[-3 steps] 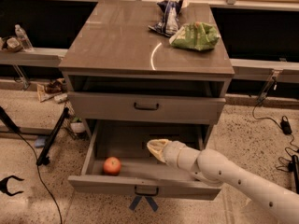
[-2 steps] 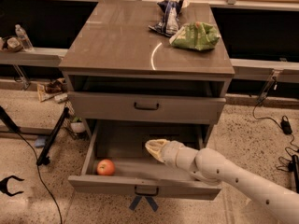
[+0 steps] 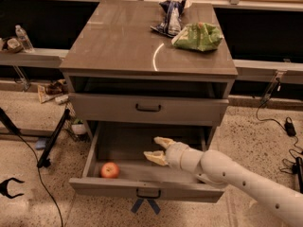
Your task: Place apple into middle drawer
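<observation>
Tool (image 3: 156,149) hovers inside the open middle drawer (image 3: 104,187), centre frame, fingers spread and empty. Apple (image 3: 110,170) sits in the drawer's front left, apart from the tool. Placement looks done; only pulling out remains, I'd say.

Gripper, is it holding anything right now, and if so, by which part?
Nothing is held. The gripper is open and empty inside the middle drawer; the apple lies apart from it at the drawer's front left.

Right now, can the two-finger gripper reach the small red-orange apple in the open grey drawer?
Probably yes: the open gripper hangs inside the drawer, nothing between it and the apple.
</observation>
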Action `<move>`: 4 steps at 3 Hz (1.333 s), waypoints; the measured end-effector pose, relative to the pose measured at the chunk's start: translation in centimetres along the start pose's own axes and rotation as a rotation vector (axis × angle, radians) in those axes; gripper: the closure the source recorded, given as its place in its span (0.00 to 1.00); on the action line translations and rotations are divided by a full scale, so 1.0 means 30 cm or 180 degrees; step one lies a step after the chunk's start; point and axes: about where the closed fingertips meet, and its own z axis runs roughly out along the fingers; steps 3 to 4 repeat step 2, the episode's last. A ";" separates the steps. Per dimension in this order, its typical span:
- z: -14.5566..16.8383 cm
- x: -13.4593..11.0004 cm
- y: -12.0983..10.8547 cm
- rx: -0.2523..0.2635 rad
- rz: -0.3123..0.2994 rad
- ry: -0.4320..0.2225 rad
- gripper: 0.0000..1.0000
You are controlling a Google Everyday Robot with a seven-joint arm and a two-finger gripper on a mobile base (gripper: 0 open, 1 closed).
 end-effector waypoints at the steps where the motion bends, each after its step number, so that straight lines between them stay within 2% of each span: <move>1: -0.191 -0.075 -0.037 0.0265 -0.0105 0.0337 0.52; 2: -0.271 0.022 -0.011 0.0593 0.0391 0.0850 0.37; 4: -0.271 0.022 -0.011 0.0593 0.0391 0.0850 0.37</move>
